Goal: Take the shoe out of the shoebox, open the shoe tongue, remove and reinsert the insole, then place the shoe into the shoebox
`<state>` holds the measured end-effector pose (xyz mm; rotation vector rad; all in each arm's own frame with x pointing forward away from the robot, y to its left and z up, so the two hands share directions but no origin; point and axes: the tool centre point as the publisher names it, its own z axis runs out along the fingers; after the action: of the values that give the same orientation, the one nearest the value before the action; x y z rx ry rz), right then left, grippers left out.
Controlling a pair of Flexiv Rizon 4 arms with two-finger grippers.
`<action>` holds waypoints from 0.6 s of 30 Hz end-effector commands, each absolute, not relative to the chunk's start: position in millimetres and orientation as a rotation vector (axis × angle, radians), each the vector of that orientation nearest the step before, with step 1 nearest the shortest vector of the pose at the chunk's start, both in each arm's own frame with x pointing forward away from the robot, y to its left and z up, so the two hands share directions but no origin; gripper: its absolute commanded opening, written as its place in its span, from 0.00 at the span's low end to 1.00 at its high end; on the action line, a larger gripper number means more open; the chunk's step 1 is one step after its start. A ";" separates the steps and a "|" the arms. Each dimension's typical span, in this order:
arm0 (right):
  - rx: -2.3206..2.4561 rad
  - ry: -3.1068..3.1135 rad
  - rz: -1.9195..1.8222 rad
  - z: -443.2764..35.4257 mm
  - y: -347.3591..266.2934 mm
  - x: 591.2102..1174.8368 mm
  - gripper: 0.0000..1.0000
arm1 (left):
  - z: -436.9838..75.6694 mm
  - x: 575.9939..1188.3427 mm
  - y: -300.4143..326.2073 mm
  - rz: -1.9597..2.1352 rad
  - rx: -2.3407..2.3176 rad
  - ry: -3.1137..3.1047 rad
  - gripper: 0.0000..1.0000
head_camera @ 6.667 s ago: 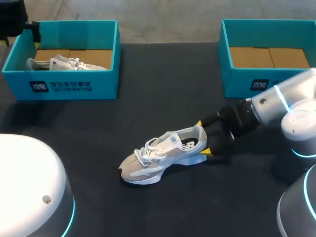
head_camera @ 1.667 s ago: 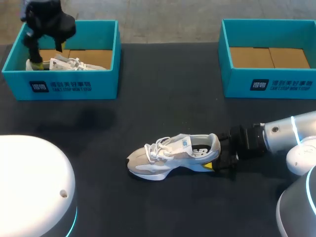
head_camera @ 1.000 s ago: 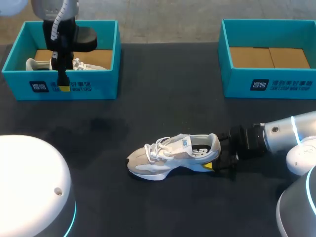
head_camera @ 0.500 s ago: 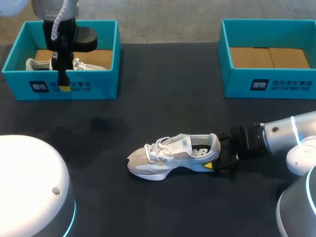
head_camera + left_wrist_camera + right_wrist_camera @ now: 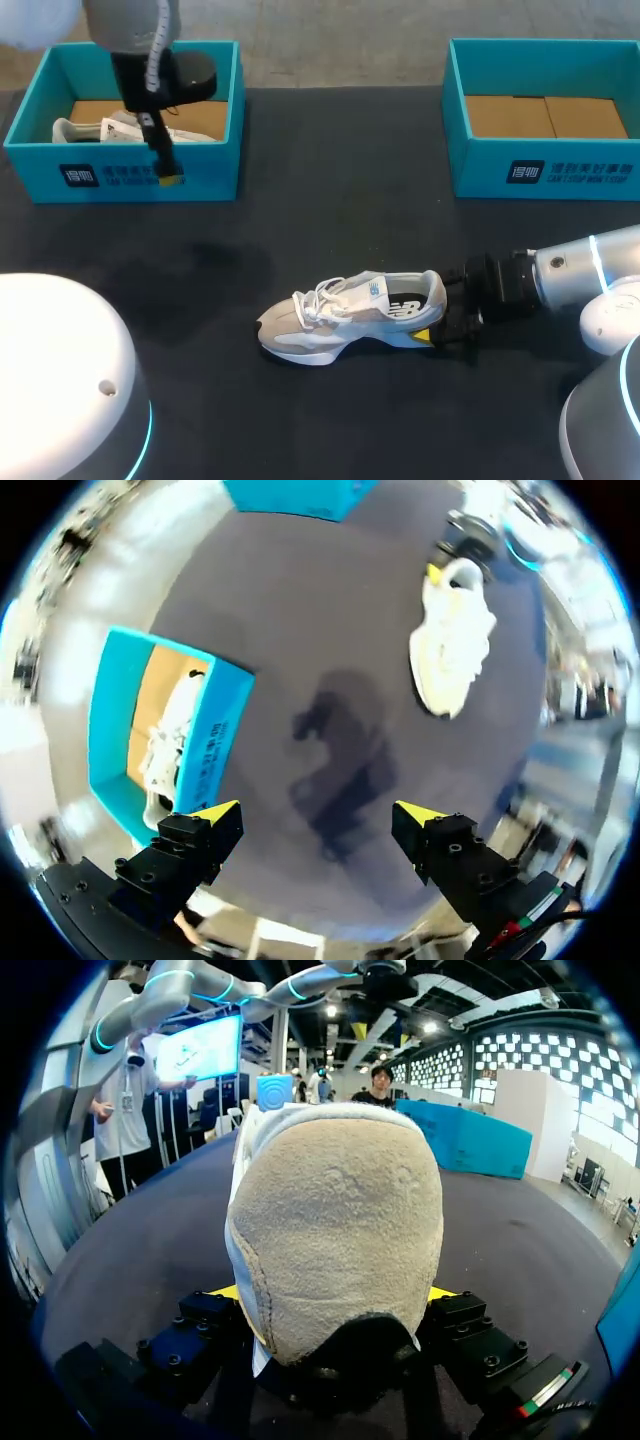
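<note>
Now the grey and white shoe (image 5: 345, 318) sits on its sole in the middle of the black table (image 5: 330, 200), outside both boxes. The right gripper (image 5: 335, 1300) pinches the shoe's heel, with one yellow tip on each side. I think both tips touch it, though the heel hides most of them. The left gripper (image 5: 315, 818) hangs high over the table, just in front of the left blue box (image 5: 210, 165), with its fingers spread wide. A second shoe (image 5: 130, 128) lies inside that box. The right blue box (image 5: 480, 165) is well apart from the shoe on the table.
</note>
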<state>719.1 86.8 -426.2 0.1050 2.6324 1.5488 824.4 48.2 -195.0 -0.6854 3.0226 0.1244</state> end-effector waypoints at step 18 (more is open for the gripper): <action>0.107 2.631 1.545 -428.1 89.3 719.6 0.00 | -208.7 777.9 -54.1 -0.010 -1.535 2.580 1.00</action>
<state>719.1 86.8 -426.2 0.1049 2.6324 1.5489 785.4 -45.0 -202.9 -1.5145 2.6236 -0.0239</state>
